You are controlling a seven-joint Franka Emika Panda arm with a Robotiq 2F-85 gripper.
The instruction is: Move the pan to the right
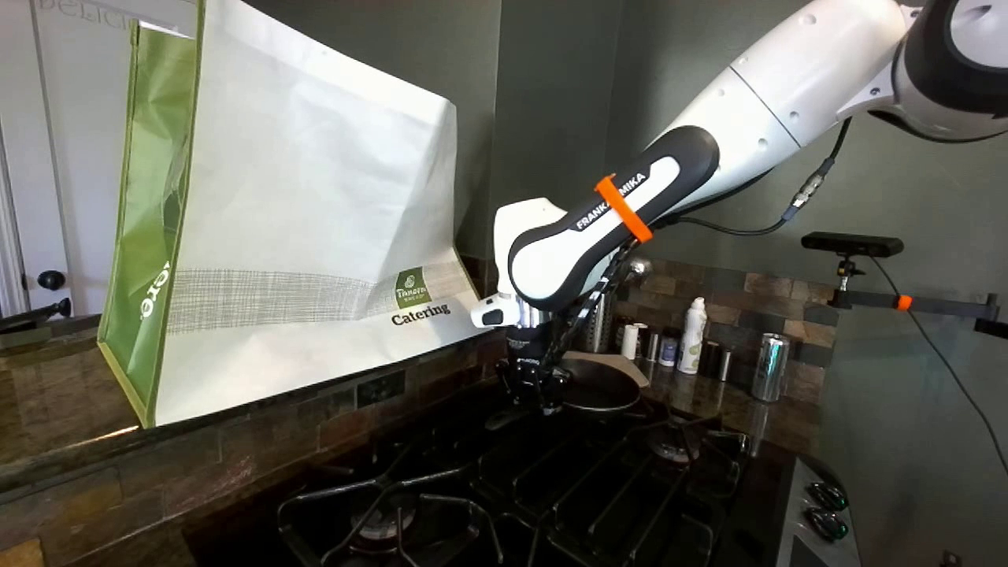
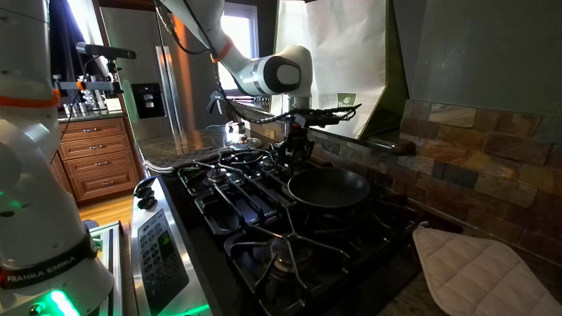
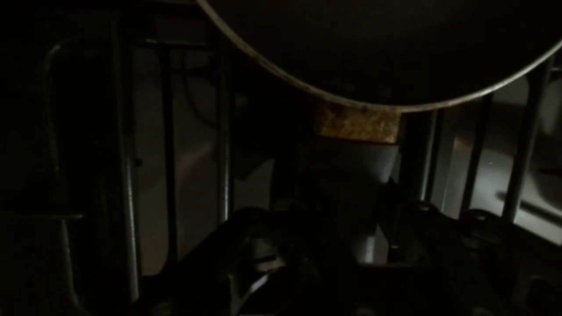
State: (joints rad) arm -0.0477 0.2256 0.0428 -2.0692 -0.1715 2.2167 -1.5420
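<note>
The frying pan (image 2: 328, 188) sits on the cast-iron burner grates (image 2: 292, 236) of the stove surface (image 1: 760, 480), near the wall, its handle (image 3: 355, 162) reaching into the hand (image 1: 535, 402); the wrist view is too dark to tell whether the hand bears on the handle or only straddles it. Shifting the pan to the right looks to be the step in hand. Next, I judge, comes letting go of the handle, with the pan left resting on the grates. Above the pan, the Franka arm (image 1: 756, 102) slopes down and bends so the hand points straight down just beside the pan. Across the pan from the hand lies a quilted pot holder (image 2: 483, 272).
</note>
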